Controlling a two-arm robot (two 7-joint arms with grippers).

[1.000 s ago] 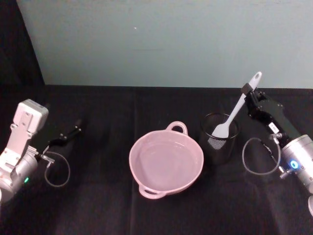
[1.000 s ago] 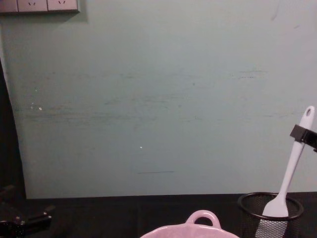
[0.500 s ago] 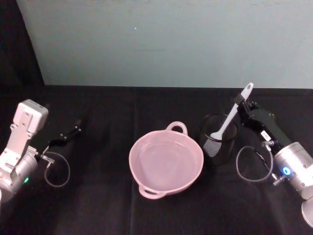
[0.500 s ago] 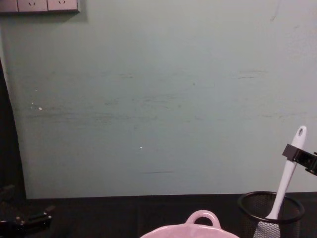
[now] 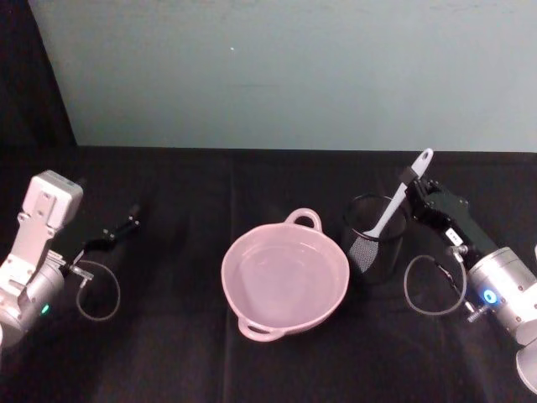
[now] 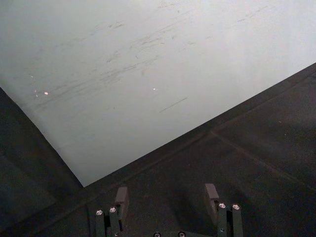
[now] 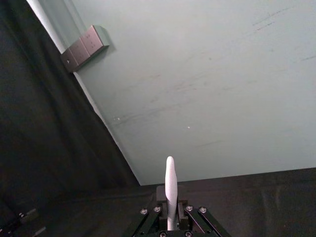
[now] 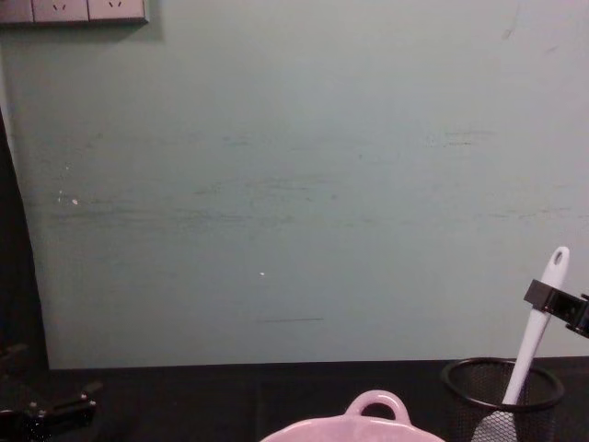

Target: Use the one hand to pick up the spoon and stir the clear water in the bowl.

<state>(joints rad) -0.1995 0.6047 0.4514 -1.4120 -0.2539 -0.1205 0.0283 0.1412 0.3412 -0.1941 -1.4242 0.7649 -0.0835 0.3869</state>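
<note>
Clamped between the closed fingers of the right gripper: the white spoon, handle standing upright, tip rising toward the pale green wall. Mounted on that wall, well above the spoon: a grey socket plate. Under the gripper, black tabletop.

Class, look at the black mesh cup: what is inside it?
The spoon stands tilted in the mesh cup, head down, handle gripped by the right claw. The cup's bottom is not visible behind the mesh.
</note>
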